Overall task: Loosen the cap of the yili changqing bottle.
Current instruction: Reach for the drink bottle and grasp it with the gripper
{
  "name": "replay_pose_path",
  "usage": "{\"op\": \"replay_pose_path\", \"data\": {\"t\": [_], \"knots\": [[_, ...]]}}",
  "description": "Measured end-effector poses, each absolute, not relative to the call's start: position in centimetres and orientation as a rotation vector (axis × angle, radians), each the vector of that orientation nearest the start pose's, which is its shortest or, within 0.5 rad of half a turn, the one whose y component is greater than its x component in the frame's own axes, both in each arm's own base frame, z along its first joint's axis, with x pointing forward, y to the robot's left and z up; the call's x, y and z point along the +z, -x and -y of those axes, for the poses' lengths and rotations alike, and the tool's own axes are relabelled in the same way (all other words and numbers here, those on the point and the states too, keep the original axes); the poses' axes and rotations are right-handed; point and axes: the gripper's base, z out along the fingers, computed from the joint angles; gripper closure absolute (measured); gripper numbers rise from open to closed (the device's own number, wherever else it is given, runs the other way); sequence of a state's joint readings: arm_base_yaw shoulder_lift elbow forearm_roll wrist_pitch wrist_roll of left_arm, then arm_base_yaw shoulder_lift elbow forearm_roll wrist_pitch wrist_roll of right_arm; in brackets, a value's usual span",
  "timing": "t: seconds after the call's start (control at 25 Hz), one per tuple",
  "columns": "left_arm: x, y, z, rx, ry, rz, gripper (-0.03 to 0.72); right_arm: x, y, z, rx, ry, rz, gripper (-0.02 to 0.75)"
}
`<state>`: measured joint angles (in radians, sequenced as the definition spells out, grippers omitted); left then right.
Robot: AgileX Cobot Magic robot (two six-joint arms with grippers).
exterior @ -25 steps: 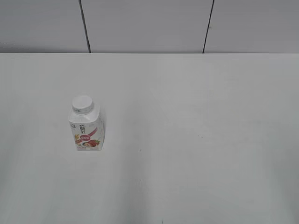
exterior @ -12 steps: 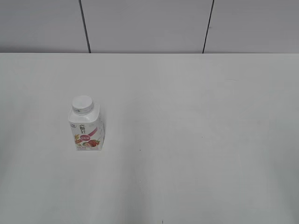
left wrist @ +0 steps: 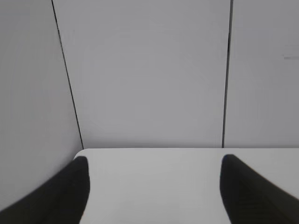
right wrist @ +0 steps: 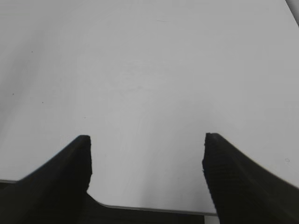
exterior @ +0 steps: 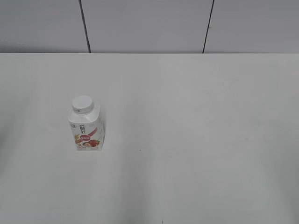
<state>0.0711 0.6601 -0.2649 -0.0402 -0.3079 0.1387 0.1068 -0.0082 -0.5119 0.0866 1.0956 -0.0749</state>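
The yili changqing bottle (exterior: 86, 130), small and white with a pink-red strawberry label, stands upright on the left part of the white table (exterior: 187, 140) in the exterior view. Its white round cap (exterior: 82, 104) sits on the neck. Neither arm shows in the exterior view. In the left wrist view my left gripper (left wrist: 154, 161) is open and empty over the table's far edge, facing the wall. In the right wrist view my right gripper (right wrist: 147, 137) is open and empty above the table's near edge. The bottle is out of both wrist views.
A grey panelled wall (exterior: 149, 25) with dark vertical seams rises behind the table's far edge. The table's rounded far left corner (left wrist: 81, 151) shows in the left wrist view. The table's near edge (right wrist: 154, 209) shows in the right wrist view.
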Motion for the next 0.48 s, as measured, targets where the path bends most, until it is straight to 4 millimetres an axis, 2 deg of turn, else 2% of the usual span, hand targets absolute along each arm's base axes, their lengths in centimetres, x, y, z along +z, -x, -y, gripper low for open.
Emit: {"op": "replay_pose_path", "data": {"t": [0.16,0.24,0.48], "knots": [[26.2,-15.8,-1.3,0.149,-0.01,-1.581,0.162,27.8,1.0,-0.6,0.124,0.194,-2.049,0.152],[25.1,-17.1,-1.4,0.15,-0.01,-1.624,0.162,27.8,1.0,-0.6,0.124,0.194,-2.049,0.152],[23.0,-19.2,-1.6,0.153,-0.014,-1.687,0.163,27.8,1.0,-0.6,0.124,0.194,-2.049,0.152]]}}
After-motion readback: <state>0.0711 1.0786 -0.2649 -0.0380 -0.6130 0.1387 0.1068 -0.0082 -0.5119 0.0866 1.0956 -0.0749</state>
